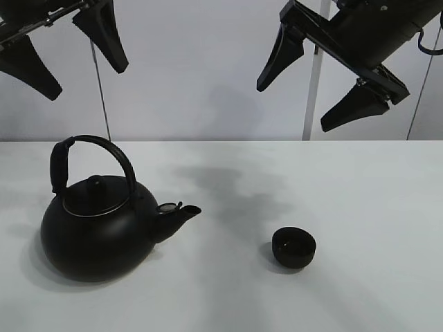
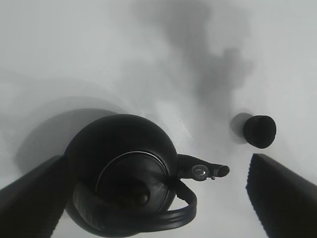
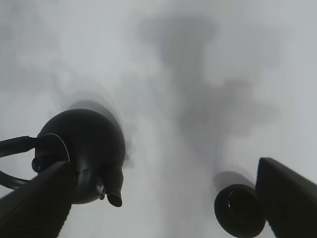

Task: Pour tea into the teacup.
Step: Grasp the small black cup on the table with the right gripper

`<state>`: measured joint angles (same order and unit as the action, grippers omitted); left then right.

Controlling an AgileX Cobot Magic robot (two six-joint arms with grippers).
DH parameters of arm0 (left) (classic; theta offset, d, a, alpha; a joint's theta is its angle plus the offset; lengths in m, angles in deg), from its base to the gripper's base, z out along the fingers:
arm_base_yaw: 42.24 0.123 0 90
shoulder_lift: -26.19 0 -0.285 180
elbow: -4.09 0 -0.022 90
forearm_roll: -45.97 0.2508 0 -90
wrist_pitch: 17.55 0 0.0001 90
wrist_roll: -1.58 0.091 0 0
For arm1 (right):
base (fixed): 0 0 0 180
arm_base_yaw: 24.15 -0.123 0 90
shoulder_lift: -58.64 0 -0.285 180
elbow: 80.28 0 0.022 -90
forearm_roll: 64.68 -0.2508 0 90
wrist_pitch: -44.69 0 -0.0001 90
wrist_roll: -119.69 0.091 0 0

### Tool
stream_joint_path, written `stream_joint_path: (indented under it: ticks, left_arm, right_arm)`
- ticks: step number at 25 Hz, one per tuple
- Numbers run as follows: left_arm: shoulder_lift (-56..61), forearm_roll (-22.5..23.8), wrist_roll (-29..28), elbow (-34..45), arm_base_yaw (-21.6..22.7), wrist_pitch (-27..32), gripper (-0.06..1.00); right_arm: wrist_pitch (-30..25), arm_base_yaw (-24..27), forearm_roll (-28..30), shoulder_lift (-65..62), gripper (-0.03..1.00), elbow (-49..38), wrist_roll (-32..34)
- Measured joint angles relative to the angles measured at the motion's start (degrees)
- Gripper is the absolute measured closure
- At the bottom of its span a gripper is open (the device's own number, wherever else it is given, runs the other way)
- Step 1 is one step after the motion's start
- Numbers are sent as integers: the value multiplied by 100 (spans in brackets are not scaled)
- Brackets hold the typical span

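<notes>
Fingers of the left gripper hang wide apart high above the kettle, holding nothing; the frame's top edge cuts off the arm behind them. Right gripper likewise spread wide and empty, raised above the table on the teacup's side, its upper body also cropped. The kettle stands upright on the left of the table with its arched handle raised and its spout directed toward the teacup, which sits upright well apart from it on the right. Both vessels are matte black, so surface detail is largely lost: the teacup's interior reads only as a dark hollow, and whether it holds tea cannot be told. The left wrist view shows the kettle between two blurred dark fingers, one of which overlaps its flank, with the teacup beyond the spout. The right wrist view is soft throughout; one finger hides part of the kettle, and the teacup is clipped by the frame edge and partly covered by the other finger. Diffuse arm shadows mottle the tabletop.
</notes>
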<state>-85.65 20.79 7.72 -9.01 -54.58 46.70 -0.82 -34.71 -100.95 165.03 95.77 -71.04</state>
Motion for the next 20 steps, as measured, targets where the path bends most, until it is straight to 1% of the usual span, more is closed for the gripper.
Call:
stream_joint_path:
  ticks: [4, 6, 8, 10, 12, 14, 16, 18, 20]
  left_arm:
    - [0, 0, 0, 0, 0, 0, 25]
    - [0, 0, 0, 0, 0, 0, 25]
    - [0, 0, 0, 0, 0, 0, 25]
    - [0, 0, 0, 0, 0, 0, 25]
    - [0, 0, 0, 0, 0, 0, 25]
    - [0, 0, 0, 0, 0, -5, 25]
    - [0, 0, 0, 0, 0, -5, 25]
    - [0, 0, 0, 0, 0, -5, 25]
    - [0, 0, 0, 0, 0, -5, 25]
  right_arm:
    - [0, 0, 0, 0, 27, 0, -72]
    - [-15, 0, 30, 0, 27, 0, -295]
    - [-120, -16, 220, 0, 27, 5, -594]
    - [-225, -148, 769, 6, 27, 5, -720]
    - [-314, -466, 1522, 41, 27, 5, -576]
    - [-399, -953, 2410, 105, 27, 5, -160]
    - [-449, -1368, 3100, 172, 27, -51, 304]
    - [-449, -1646, 3508, 204, 28, -134, 655]
    - [-396, -1770, 3627, 205, 29, -285, 795]
